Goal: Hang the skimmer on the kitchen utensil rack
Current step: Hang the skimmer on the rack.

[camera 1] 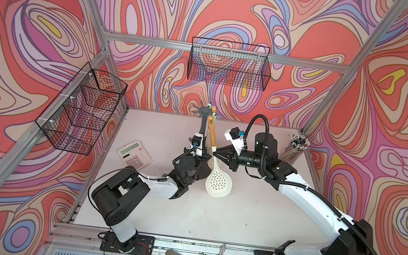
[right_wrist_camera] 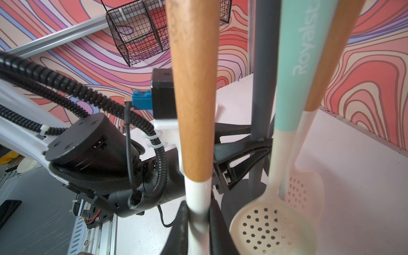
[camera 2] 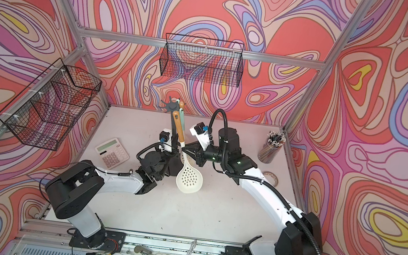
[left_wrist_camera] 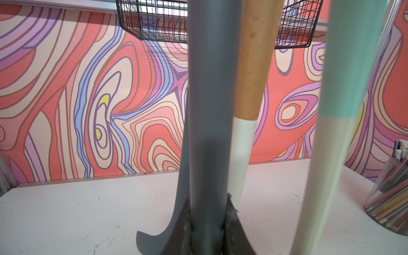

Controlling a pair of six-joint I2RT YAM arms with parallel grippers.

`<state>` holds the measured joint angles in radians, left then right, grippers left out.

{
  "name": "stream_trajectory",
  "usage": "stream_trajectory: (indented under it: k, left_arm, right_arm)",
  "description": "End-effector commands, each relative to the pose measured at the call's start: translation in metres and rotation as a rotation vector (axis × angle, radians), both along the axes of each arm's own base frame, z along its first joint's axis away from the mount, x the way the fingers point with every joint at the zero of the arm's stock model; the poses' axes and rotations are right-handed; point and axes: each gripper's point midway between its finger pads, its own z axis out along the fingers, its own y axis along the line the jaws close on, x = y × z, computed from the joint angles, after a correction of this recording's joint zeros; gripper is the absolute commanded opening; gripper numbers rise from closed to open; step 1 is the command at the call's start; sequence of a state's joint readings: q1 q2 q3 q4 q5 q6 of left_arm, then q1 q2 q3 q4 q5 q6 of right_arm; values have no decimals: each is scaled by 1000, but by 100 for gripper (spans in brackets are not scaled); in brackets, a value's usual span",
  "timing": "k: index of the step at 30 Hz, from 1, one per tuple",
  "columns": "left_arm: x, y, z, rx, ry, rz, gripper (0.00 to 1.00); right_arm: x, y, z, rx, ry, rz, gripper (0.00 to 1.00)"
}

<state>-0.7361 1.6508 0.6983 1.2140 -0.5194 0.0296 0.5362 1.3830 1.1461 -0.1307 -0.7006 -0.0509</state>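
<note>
White tabletop (camera 1: pixel 211 221), swirl walls; left gripper (left_wrist_camera: pixel 208 223) is clamped about midway up the pole of the kitchen utensil rack (camera 1: pixel 202 129), steadying it, and right gripper (right_wrist_camera: pixel 197 220) is clenched on the white neck of the skimmer (camera 1: pixel 218 183), just under its wooden handle. Looks like the hang step itself: the handle tip leans in just below the crown of hooks (camera 1: pixel 204 110), apparently not on one, with two other utensils (right_wrist_camera: pixel 293 66) hanging behind. Next move probably needs a lift, then lining the handle end (hole not visible) onto a free hook before letting go.
</note>
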Motion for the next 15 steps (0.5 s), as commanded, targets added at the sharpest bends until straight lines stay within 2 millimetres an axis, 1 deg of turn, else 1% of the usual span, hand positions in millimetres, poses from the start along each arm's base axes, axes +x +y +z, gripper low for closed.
stream_trajectory:
  k: [1,10,15]
  left_arm:
    - [-2,3,4,11,-26,5,0]
    - [-4,2,3,10,-29,-13,1]
    - [-8,5,10,4,-44,-9,22]
  right_arm:
    - [3,3,15,17,-33,24,0]
    - [1,0,2,-34,0,51,0]
    - [0,-3,5,-23,-5,42,0]
